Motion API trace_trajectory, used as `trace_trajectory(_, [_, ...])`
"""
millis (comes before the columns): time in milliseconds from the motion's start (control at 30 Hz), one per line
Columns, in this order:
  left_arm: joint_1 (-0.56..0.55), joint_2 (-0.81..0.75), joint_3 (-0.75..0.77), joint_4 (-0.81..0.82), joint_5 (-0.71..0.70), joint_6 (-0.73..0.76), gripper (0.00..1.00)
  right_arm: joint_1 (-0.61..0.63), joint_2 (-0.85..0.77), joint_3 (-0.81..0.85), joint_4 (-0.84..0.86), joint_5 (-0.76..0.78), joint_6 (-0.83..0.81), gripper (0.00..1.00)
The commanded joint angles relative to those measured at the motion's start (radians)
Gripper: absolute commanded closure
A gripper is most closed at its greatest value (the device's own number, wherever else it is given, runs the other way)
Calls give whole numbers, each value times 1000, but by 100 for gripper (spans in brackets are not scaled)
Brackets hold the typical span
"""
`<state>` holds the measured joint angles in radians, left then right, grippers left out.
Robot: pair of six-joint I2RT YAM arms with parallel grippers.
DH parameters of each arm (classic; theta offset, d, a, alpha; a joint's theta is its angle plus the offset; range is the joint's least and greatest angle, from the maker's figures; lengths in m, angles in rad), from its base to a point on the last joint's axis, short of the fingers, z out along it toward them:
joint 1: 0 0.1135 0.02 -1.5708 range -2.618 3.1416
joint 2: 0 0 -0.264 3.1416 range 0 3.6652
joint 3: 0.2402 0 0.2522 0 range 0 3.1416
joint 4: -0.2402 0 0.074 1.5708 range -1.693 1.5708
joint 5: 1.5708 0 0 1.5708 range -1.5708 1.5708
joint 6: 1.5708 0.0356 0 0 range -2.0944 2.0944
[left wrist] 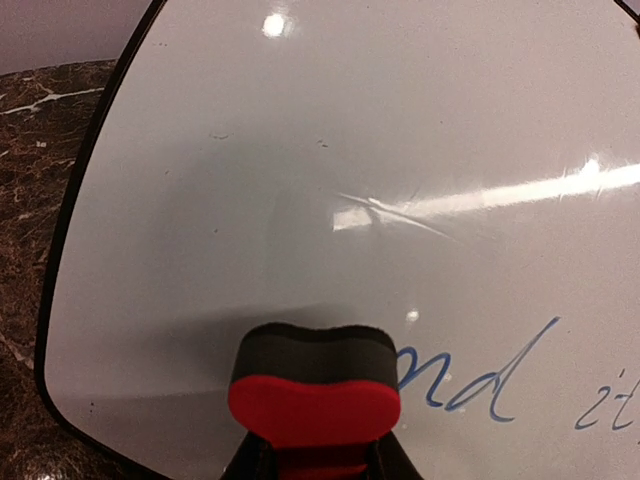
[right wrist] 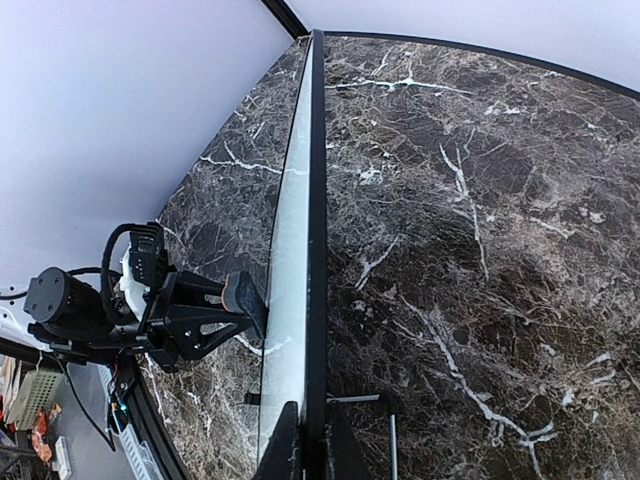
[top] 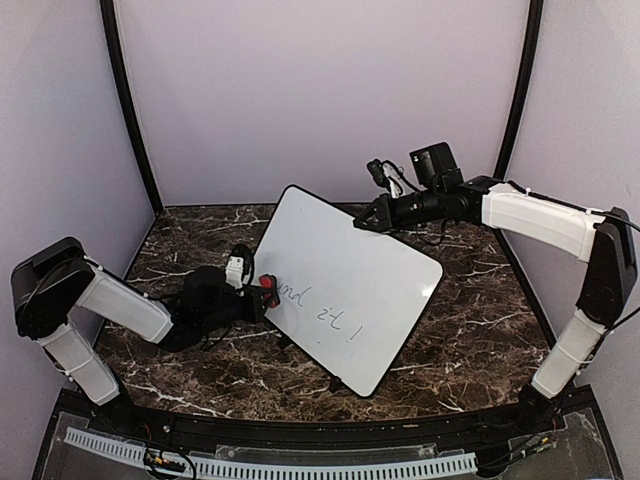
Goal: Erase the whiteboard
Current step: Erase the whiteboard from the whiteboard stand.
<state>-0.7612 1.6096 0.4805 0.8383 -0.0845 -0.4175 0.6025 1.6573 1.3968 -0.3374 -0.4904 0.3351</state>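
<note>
The whiteboard [top: 345, 280] stands tilted up from the marble table, with blue-grey writing "nd it!" [top: 322, 310] on its lower half. My left gripper [top: 262, 292] is shut on a red and black eraser [top: 270, 290], whose black felt presses on the board just left of the writing. In the left wrist view the eraser [left wrist: 315, 385] covers the start of the word, beside "nd" [left wrist: 480, 385] on the whiteboard [left wrist: 350, 150]. My right gripper [top: 368, 220] is shut on the board's far top edge. The right wrist view shows the whiteboard's black rim [right wrist: 316, 200] edge-on between that gripper's [right wrist: 311, 405] fingers.
The dark marble table [top: 480, 320] lies under and around the board. Pale walls with black corner posts [top: 130, 110] close in the back and sides. Across the board, the right wrist view shows the left gripper [right wrist: 190, 315] with the eraser [right wrist: 243, 300].
</note>
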Motion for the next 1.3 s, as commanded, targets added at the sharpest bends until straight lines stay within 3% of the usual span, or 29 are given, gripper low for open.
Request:
trace_trajectory(0, [-17,22,-43,-40,12,-51,100,46,44,-34,-71,-57,-75,100])
trace_trajectory(333, [-16,38,-51,-1,-41,-51,100,46,50,-37,-65,-57,-74,100])
trace_trajectory(933, [32,98,219,-16,-26,52,100,46,55,-44,-58,-62,-73,100])
trace_trajectory(1267, [29,86,97,21,16,-14,100,46,68,-41,-53,-66,-77,100])
